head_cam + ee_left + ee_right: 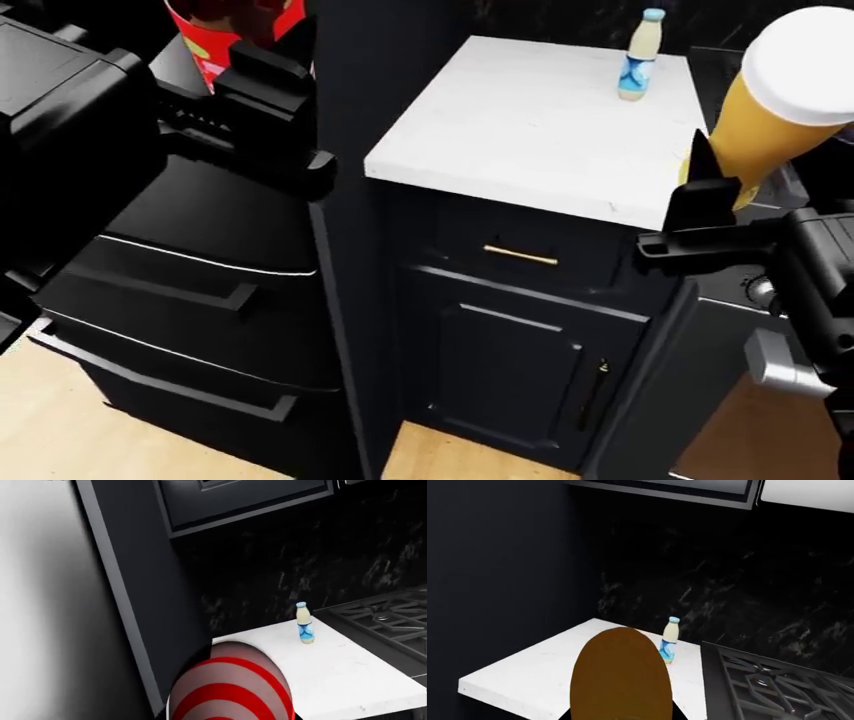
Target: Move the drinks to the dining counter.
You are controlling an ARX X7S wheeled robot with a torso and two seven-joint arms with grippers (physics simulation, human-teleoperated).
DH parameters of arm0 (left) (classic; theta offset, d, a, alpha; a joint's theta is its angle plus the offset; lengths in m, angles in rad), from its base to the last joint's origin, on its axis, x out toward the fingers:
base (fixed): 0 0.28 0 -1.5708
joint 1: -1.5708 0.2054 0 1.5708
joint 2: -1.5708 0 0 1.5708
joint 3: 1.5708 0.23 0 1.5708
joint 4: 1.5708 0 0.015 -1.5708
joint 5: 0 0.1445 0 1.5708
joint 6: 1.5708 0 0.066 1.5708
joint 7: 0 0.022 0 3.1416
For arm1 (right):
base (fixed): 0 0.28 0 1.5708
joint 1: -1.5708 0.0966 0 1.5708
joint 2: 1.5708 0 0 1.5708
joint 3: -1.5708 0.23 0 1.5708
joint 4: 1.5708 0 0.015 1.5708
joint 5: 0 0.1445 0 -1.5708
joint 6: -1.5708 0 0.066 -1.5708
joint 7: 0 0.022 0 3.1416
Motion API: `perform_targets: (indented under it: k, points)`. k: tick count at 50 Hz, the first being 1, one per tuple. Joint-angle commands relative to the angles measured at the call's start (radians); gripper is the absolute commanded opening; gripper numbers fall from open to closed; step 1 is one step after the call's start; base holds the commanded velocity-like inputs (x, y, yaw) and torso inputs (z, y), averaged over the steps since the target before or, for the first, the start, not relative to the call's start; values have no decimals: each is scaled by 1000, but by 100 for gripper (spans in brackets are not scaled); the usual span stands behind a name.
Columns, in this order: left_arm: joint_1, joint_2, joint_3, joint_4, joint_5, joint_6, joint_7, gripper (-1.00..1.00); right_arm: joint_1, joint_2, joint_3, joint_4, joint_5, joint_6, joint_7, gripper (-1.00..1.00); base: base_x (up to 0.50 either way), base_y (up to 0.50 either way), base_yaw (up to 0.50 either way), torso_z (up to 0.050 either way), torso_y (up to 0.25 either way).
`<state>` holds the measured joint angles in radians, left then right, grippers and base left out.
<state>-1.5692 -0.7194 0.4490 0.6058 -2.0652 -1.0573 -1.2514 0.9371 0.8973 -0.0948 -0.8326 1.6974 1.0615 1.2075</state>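
Head view, looking down over a dark kitchen: both arms are raised, each carrying a drink. At 11 o'clock, the left gripper (pixel 254 60) has its black fingers clamped on the cola bottle (pixel 220 35), of which only the red label and a dark part show at the frame's upper edge. At 3 o'clock, the right gripper (pixel 707 190) is clamped low on the beer glass (pixel 774 100), which tilts slightly and shows amber liquid under a white foam top.

Between them, at 12 to 1 o'clock, a narrow white counter (pixel 521 130) sits over a dark cabinet with a brass handle (pixel 521 256). The cream bottle (pixel 642 55), with blue cap and blue label, stands upright near the back edge of that counter, apart from both grippers.

Left wrist view: the cola bottle's red and pale striped surface fills the near foreground, and the cream bottle stands beyond it on the white top, beside a black stove grate (pixel 390 617).

Right wrist view: the amber glass fills the foreground, with the cream bottle just past it.

The dining counter is not in any view.
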Motion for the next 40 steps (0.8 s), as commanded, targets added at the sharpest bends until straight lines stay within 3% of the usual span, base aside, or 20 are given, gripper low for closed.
perform_targets:
  k: [1, 40]
  points:
    - [0, -5, -2, 0, -1, 18, -4, -100, 9, 2, -1, -5, -9, 8, -4, -100, 0, 0, 500, 0, 0]
    - [11, -17, 11, 1, 21, 25, 18, -100, -11, -21, -21, -2, -66, -4, -51, -100, 0, 0, 500, 0, 0]
